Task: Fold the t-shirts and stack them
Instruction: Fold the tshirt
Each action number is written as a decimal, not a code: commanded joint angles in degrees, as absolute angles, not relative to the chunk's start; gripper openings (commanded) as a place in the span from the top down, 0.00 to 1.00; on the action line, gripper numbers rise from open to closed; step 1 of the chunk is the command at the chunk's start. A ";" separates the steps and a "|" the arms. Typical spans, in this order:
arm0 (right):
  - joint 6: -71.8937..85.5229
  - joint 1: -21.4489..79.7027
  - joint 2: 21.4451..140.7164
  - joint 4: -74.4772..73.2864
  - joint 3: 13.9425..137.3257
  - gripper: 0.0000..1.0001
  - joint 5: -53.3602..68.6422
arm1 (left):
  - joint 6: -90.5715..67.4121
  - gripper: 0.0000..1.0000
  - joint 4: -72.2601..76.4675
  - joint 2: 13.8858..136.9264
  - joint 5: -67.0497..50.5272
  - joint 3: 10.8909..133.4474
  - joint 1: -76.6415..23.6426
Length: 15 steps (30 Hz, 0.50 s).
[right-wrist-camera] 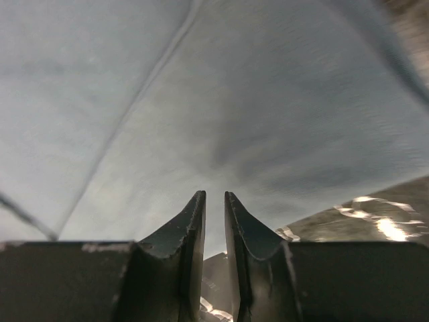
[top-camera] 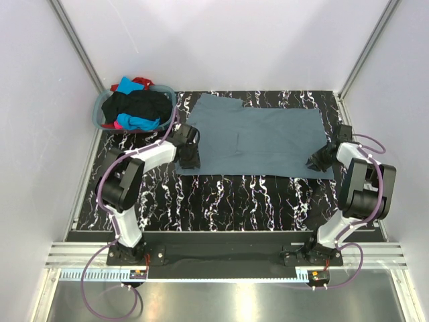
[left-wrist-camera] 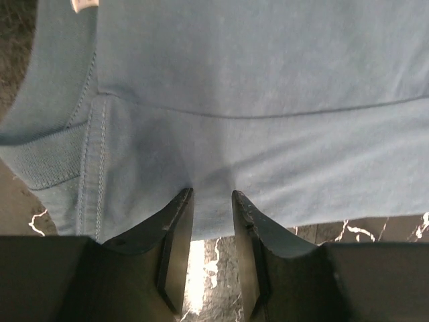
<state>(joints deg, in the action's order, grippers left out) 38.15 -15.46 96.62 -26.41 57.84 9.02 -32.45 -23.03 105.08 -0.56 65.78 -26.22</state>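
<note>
A slate blue-grey t-shirt (top-camera: 261, 137) lies spread flat on the black marbled table. My left gripper (top-camera: 190, 161) is at the shirt's near left corner. In the left wrist view the jaws (left-wrist-camera: 213, 194) stand close together with the shirt's near hem (left-wrist-camera: 268, 154) pinched between the tips, next to the ribbed collar (left-wrist-camera: 47, 154) and the white neck label (left-wrist-camera: 84, 5). My right gripper (top-camera: 315, 163) is at the near right corner. Its jaws (right-wrist-camera: 214, 194) are nearly closed on the fabric (right-wrist-camera: 234, 100). Black (top-camera: 141, 106), turquoise (top-camera: 137, 123), red (top-camera: 141, 82) and pink (top-camera: 119, 125) t-shirts lie piled in the basket.
The round grey-blue laundry basket (top-camera: 102, 111) stands at the table's far left corner, just behind my left arm. White walls and metal frame posts close in the table on three sides. Bare marbled table (top-camera: 248, 198) shows between the shirt and the arm bases.
</note>
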 commanded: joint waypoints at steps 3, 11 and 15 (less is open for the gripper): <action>34.54 -18.53 95.01 -27.95 56.34 0.76 0.36 | -34.80 0.65 -22.50 103.36 3.60 64.87 -27.07; 32.52 -25.13 96.68 -29.44 53.35 0.76 0.44 | -37.09 0.64 -22.41 100.37 8.70 56.87 -29.09; 31.82 -26.10 94.23 -30.50 52.12 0.77 -1.57 | -37.70 0.64 -21.80 97.57 9.49 52.57 -29.27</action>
<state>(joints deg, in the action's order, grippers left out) 34.37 -24.95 96.16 -27.62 54.48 4.05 -37.10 -17.96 98.98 5.69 56.71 -29.50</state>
